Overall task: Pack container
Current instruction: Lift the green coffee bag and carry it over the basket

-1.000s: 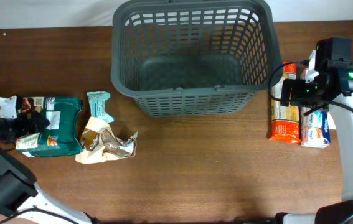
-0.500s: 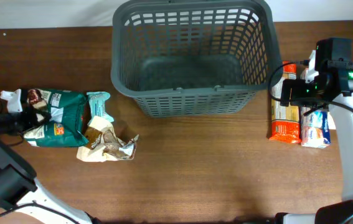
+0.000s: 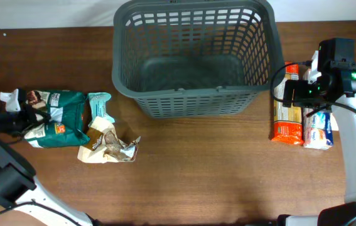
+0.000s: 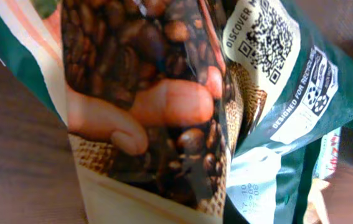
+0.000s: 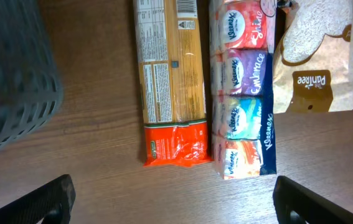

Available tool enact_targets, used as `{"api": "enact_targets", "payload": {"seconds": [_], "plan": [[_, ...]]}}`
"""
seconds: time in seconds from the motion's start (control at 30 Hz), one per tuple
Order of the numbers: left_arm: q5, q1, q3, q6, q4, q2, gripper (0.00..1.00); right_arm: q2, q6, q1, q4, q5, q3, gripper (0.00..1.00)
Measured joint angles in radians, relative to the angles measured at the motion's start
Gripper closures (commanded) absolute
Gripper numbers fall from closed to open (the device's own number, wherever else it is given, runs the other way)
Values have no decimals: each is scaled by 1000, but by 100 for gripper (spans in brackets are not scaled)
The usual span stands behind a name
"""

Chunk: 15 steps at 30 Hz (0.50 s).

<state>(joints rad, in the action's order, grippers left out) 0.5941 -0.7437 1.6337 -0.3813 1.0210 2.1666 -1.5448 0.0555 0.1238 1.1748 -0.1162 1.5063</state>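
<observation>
The container (image 3: pixel 196 56), a big dark grey lattice basket, stands empty at the back middle of the table; its wall (image 5: pixel 8 74) fills the left of the right wrist view. A green coffee bag (image 3: pixel 58 122) lies tilted at the far left, and my left gripper (image 3: pixel 22 119) is shut on its left end. That bag's coffee-bean print (image 4: pixel 157 93) fills the left wrist view and hides the fingers. My right gripper (image 3: pixel 303 91) hangs open above an orange pasta packet (image 5: pixel 170 81) and a tissue pack (image 5: pixel 243 87), touching neither.
A small teal packet (image 3: pixel 100 105) and a crumpled beige wrapper (image 3: pixel 108 145) lie just right of the coffee bag. A brown paper bag (image 5: pixel 316 56) sits beyond the tissue pack. Bare wood (image 3: pixel 215 169) stretches in front of the basket.
My left gripper has shut on the coffee bag's left end, and the bag has shifted slightly right and tilted. The right arm has not moved.
</observation>
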Motion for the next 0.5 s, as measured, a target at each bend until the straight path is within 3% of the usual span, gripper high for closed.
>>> {"api": "enact_targets", "payload": {"seconds": [0.33, 0.5], "plan": [[11, -32, 341, 34, 237, 39, 98, 0, 0, 0, 0, 0, 0, 1], [95, -33, 513, 51, 311, 39, 98, 0, 0, 0, 0, 0, 0, 1]]}}
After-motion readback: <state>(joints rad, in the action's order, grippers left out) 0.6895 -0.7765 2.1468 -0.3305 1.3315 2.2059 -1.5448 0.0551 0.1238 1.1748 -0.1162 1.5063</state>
